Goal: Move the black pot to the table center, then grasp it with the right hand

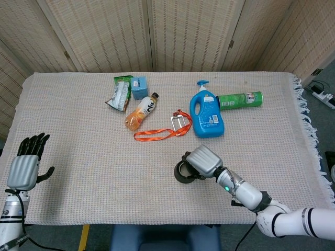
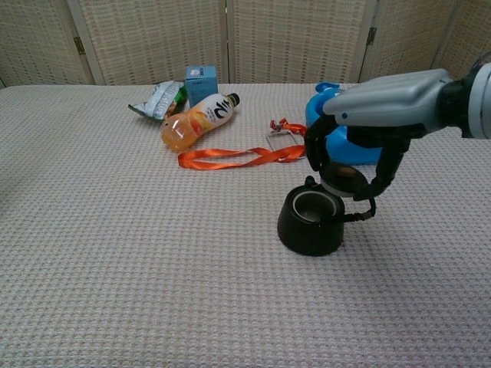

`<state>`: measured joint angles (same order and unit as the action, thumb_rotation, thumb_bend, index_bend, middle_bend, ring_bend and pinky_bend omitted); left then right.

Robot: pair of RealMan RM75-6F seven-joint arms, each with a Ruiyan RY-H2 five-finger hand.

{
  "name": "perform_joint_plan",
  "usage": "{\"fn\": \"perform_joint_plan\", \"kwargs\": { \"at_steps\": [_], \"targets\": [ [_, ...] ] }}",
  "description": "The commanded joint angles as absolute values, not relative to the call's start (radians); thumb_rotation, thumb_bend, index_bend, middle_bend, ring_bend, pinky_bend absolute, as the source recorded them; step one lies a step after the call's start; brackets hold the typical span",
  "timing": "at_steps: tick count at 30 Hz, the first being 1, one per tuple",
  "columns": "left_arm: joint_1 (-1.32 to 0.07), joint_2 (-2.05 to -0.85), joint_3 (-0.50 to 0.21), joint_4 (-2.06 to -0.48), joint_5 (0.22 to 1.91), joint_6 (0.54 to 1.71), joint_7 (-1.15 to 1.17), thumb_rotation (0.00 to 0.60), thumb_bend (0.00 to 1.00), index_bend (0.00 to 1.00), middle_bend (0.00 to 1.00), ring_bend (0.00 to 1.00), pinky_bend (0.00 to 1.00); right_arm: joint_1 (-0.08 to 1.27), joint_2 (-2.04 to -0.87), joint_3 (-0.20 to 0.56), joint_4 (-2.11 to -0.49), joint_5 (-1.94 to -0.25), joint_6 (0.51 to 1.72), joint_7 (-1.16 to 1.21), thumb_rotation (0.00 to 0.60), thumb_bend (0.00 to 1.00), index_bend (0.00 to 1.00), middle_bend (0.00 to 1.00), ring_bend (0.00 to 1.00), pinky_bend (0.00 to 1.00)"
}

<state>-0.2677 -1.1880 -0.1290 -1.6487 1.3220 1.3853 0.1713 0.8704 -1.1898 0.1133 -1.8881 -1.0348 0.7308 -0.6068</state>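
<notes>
Labels unreadable at frame top; my right hand (image 2: 349, 165) holds the lid above black pot (image 2: 310, 223); left hand (image 1: 23, 168) open.

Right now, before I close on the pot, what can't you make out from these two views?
- Contact: the right robot hand hovers over the black pot; neither view settles whether its fingers touch the handle.
- Head view: the right robot hand covers the pot's right side and handle.
- Chest view: the left robot hand is out of frame.
- Labels on the blue jug: too small.
</notes>
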Motion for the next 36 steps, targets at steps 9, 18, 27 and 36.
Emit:
{"fn": "perform_joint_plan", "kwargs": {
  "at_steps": [9, 18, 27, 36],
  "targets": [
    [-0.263, -1.188, -0.131, -1.637, 1.320, 1.382, 0.161, 0.600, 0.24, 0.03, 0.00, 0.00, 0.00, 0.948, -1.299, 0.065, -1.812, -0.935, 0.773, -0.699, 0.600, 0.24, 0.50, 0.47, 0.85, 0.81],
    [-0.261, -1.190, -0.131, -1.631, 1.321, 1.377, 0.151, 0.600, 0.24, 0.03, 0.00, 0.00, 0.00, 0.978, -1.332, 0.047, -1.797, -0.916, 0.796, -0.708, 0.600, 0.24, 0.50, 0.44, 0.85, 0.81],
    [-0.259, -1.192, -0.132, -1.624, 1.323, 1.375, 0.145, 0.600, 0.24, 0.03, 0.00, 0.00, 0.00, 0.993, -1.319, 0.024, -1.809, -0.911, 0.812, -0.715, 0.600, 0.24, 0.31, 0.31, 0.85, 0.81],
    [-0.258, -1.191, -0.135, -1.621, 1.322, 1.374, 0.142, 0.600, 0.24, 0.03, 0.00, 0.00, 0.00, 0.996, -1.301, 0.020, -1.836, -0.922, 0.840, -0.698, 0.600, 0.24, 0.23, 0.27, 0.85, 0.81]
  ]
}}
